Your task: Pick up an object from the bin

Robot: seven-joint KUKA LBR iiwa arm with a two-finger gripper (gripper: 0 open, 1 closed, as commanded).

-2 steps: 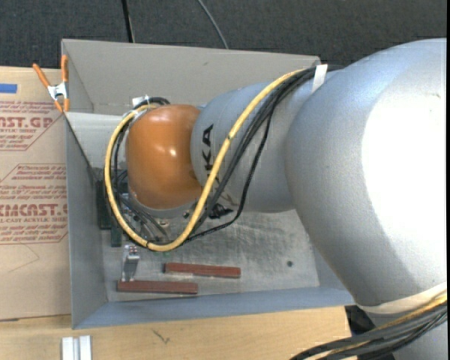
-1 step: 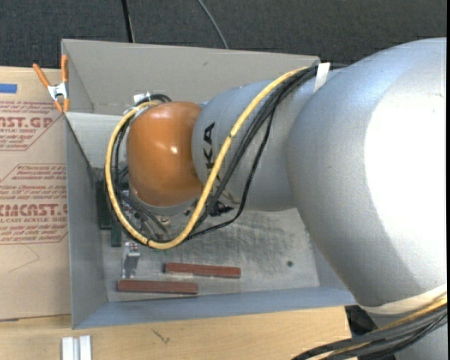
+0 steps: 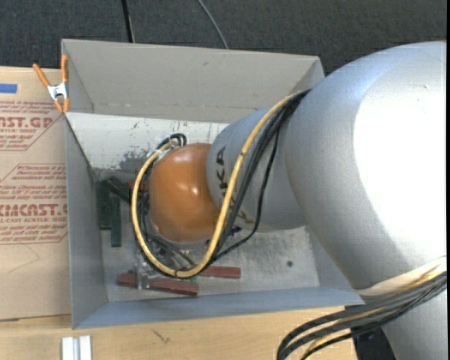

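Note:
My gripper [image 3: 163, 256] hangs low over the bin's front left part, mostly hidden under the wrist's orange dome. Just below it, by the front wall, lies a long reddish-brown bar [image 3: 165, 285]. A small grey metal piece [image 3: 143, 276] sits at that bar's left part. A second reddish-brown strip [image 3: 220, 273] pokes out to the right of the gripper. Left of the gripper, a dark green angular piece [image 3: 109, 207] lies near the left wall.
The arm and its yellow and black cables cover the bin's middle and right side. Bare floor shows at the front right. The left and front walls stand close to the gripper.

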